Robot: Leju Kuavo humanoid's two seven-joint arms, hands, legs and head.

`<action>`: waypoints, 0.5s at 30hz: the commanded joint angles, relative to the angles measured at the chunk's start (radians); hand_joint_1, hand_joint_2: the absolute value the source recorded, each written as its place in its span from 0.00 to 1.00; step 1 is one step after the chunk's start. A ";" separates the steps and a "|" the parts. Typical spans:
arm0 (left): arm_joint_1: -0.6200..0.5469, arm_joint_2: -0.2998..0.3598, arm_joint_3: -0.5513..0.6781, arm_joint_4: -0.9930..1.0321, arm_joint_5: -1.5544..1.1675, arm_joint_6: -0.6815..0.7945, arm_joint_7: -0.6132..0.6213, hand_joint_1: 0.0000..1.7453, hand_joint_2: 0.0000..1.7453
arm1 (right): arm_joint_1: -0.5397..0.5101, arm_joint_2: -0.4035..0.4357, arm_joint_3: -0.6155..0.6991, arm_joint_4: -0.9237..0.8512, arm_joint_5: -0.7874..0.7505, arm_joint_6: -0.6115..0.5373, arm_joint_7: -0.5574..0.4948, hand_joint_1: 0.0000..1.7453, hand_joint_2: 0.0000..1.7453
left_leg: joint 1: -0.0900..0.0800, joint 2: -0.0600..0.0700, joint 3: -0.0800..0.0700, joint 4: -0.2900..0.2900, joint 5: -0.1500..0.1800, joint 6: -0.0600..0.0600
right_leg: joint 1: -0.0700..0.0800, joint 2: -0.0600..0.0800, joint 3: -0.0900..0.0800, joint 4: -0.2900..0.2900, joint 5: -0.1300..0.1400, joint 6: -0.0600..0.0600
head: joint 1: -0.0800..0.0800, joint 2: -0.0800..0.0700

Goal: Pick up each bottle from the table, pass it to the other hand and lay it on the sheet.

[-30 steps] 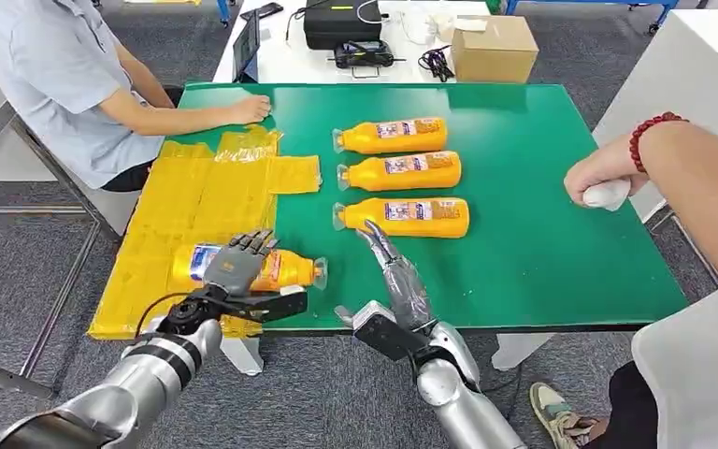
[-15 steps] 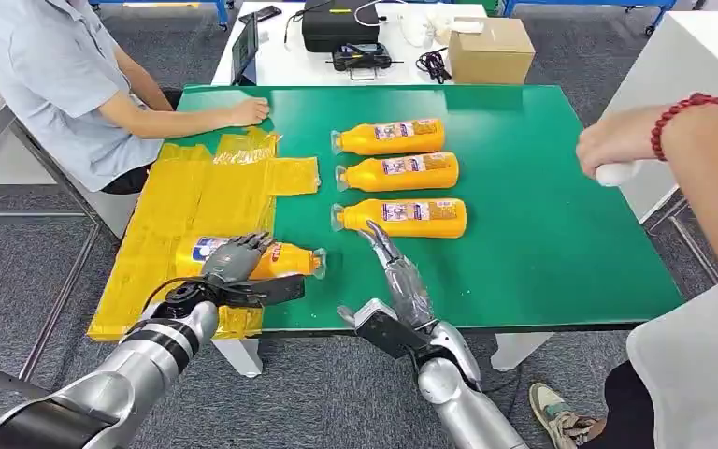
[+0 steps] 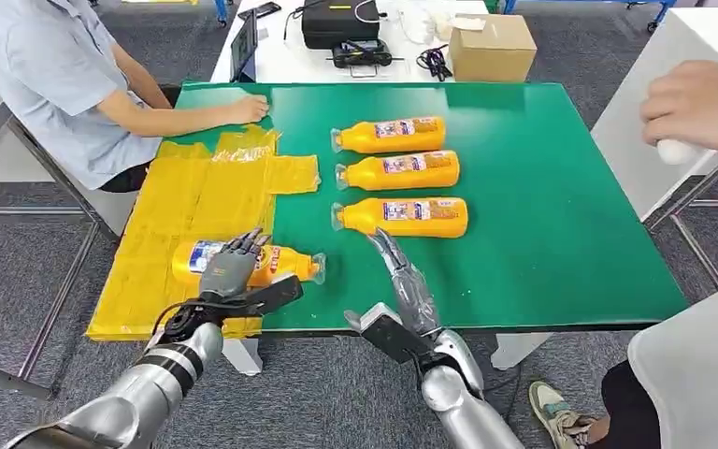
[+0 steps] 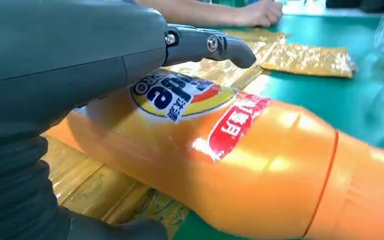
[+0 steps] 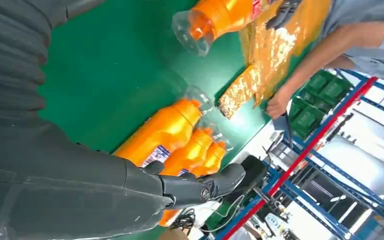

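Observation:
An orange bottle [image 3: 285,266] [image 4: 260,165] lies on its side on the yellow sheet [image 3: 206,196], its cap toward the right. My left hand [image 3: 229,269] [image 4: 70,60] hovers over its label with the fingers straightened, and the thumb is low beside it; nothing is gripped. Three more orange bottles [image 3: 391,135] [image 3: 400,171] [image 3: 402,216] lie in a row on the green table [image 3: 542,215]. My right hand [image 3: 404,281] [image 5: 55,175] is open with fingers stretched, just short of the nearest bottle. The right wrist view also catches the row of bottles [image 5: 162,132].
A seated person at the far left rests a hand [image 3: 248,109] on the table beside the sheet. Another person's hand [image 3: 701,103] holds a white object at the right. A cardboard box [image 3: 493,47] and a black device [image 3: 341,23] sit on the white table behind.
My left hand has drawn back slightly toward the table's front edge, with the bottle staying on the sheet. The person's hand at the right has risen and moved away.

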State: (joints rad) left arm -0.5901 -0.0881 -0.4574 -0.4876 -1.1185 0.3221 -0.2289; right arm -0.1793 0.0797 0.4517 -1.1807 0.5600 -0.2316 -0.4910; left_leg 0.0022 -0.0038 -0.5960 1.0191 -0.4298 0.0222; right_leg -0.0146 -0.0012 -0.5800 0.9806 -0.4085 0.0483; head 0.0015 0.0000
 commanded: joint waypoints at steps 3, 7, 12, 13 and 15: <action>0.062 -0.010 -0.007 -0.116 -0.008 0.082 0.009 0.00 1.00 | -0.006 -0.011 -0.019 0.014 0.015 -0.002 0.009 0.00 1.00 | 0.000 0.000 -0.006 0.000 0.000 -0.001 | 0.001 0.000 -0.006 0.000 0.000 -0.001 | 0.000 0.000; 0.077 -0.007 -0.046 -0.172 -0.027 0.093 0.020 0.00 1.00 | 0.002 -0.010 -0.024 0.007 0.022 -0.002 0.009 0.00 1.00 | 0.000 0.000 -0.009 0.000 0.000 0.000 | 0.001 0.000 -0.008 0.000 -0.001 -0.001 | 0.000 0.000; 0.145 0.005 -0.100 -0.340 0.002 0.038 -0.002 0.00 1.00 | 0.040 -0.019 -0.047 -0.031 0.034 -0.012 0.016 0.00 1.00 | 0.000 -0.001 -0.013 0.000 0.000 0.000 | 0.000 -0.001 -0.012 0.000 -0.001 -0.001 | 0.000 0.000; 0.163 0.013 -0.117 -0.388 -0.001 0.031 -0.002 0.00 1.00 | 0.054 -0.023 -0.054 -0.050 0.034 -0.011 0.016 0.00 1.00 | 0.000 -0.001 -0.011 0.000 -0.001 0.000 | 0.000 -0.001 -0.010 0.000 -0.002 -0.001 | 0.000 0.000; 0.206 0.024 -0.143 -0.503 0.010 0.021 0.003 0.00 1.00 | 0.084 -0.025 -0.071 -0.088 0.034 -0.019 0.013 0.00 1.00 | 0.000 -0.001 -0.014 0.001 0.000 0.000 | 0.000 -0.001 -0.013 0.000 -0.001 -0.001 | 0.000 0.000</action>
State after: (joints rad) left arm -0.4671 -0.1026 -0.4837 -0.7085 -1.1269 0.3799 -0.2213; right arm -0.1469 0.0793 0.4375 -1.1986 0.5924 -0.2400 -0.4818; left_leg 0.0022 -0.0043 -0.6117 1.0198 -0.4289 0.0230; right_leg -0.0146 -0.0013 -0.5949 0.9810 -0.4082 0.0486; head 0.0015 0.0000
